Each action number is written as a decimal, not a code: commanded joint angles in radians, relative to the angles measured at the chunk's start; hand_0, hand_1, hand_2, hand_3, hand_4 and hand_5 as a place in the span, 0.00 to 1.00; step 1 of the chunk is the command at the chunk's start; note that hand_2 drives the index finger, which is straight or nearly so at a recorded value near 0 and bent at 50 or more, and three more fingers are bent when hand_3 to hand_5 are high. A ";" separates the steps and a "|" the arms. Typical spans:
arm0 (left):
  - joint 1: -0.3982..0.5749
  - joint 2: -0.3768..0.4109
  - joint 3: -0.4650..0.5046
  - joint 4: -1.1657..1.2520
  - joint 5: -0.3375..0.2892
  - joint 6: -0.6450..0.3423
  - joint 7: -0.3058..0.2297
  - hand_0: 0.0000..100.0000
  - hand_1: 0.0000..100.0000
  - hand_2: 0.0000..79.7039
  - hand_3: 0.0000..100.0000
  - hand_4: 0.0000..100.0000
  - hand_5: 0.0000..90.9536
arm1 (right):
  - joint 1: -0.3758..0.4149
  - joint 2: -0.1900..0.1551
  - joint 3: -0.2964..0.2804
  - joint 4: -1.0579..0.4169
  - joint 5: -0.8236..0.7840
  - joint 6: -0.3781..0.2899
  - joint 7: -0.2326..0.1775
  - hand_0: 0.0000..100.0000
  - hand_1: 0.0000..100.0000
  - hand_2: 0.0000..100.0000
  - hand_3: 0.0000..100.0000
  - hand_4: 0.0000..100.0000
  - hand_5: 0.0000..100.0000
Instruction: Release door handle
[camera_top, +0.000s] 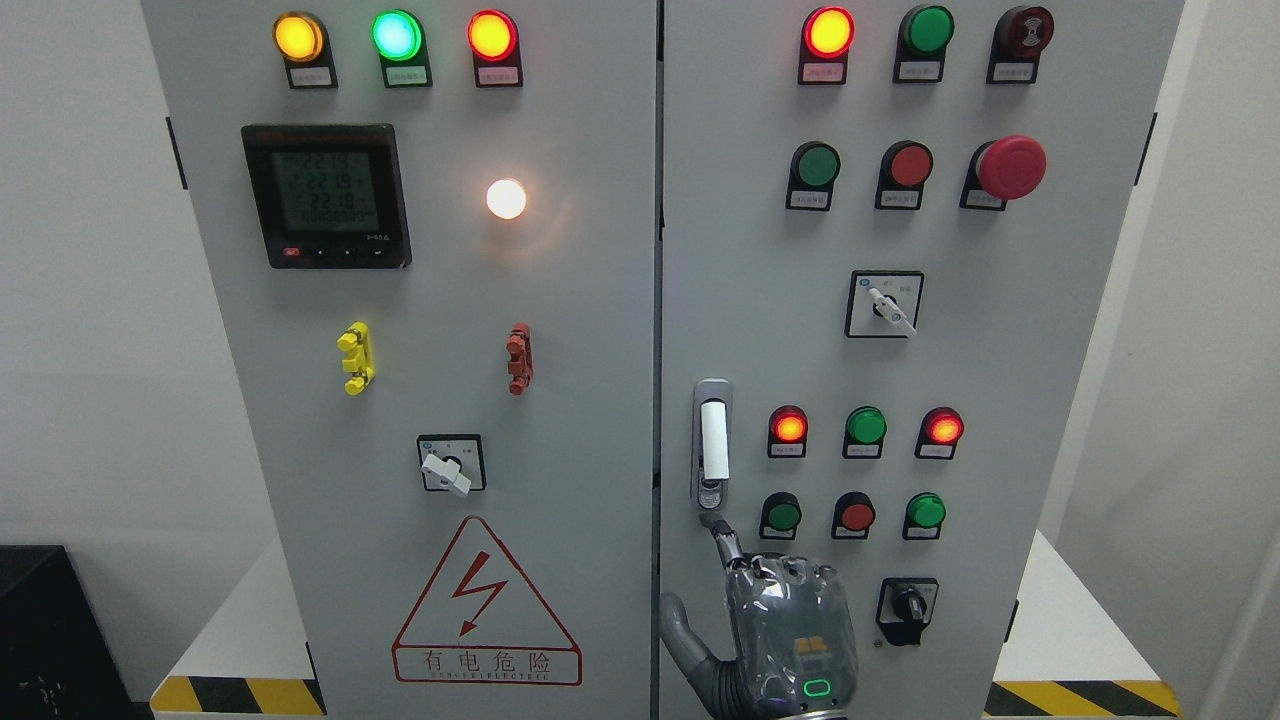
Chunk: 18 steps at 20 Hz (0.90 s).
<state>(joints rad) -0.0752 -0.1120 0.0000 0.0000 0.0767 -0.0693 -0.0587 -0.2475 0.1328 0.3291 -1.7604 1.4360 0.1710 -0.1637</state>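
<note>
The door handle (712, 440) is a white lever set upright in a silver recessed plate on the left edge of the right cabinet door (1000, 480), sprung out from its recess. My right hand (740, 575) rises from the bottom edge just below it, back toward the camera. Its index finger (727, 542) points up and its tip is just below the lock button at the plate's lower end. The other fingers are curled, the thumb (678, 615) sticks out to the left, and the hand holds nothing. The left arm is out of view.
Lit indicator lamps and push buttons (865, 427) sit right of the handle, with a black rotary switch (908, 605) beside my hand. The left door (400, 600) carries a meter, a selector switch and a red warning triangle. Yellow-black tape marks the base corners.
</note>
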 joint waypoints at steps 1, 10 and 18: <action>0.000 0.000 -0.021 -0.020 0.000 0.000 0.000 0.00 0.00 0.03 0.09 0.01 0.00 | -0.002 0.001 -0.033 -0.047 -0.003 0.004 0.009 0.47 0.29 0.63 1.00 0.89 0.91; 0.000 0.000 -0.021 -0.020 0.000 0.000 0.000 0.00 0.00 0.03 0.09 0.01 0.00 | -0.076 0.001 -0.044 -0.063 0.000 0.015 0.067 0.21 0.32 0.83 1.00 0.98 0.92; 0.000 0.000 -0.021 -0.020 0.000 0.000 0.000 0.00 0.00 0.03 0.09 0.01 0.00 | -0.127 0.002 -0.056 -0.057 0.003 0.027 0.096 0.14 0.34 0.86 1.00 0.99 0.92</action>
<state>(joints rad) -0.0751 -0.1120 0.0000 0.0000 0.0767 -0.0693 -0.0587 -0.3332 0.1337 0.2919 -1.8099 1.4363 0.1865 -0.0739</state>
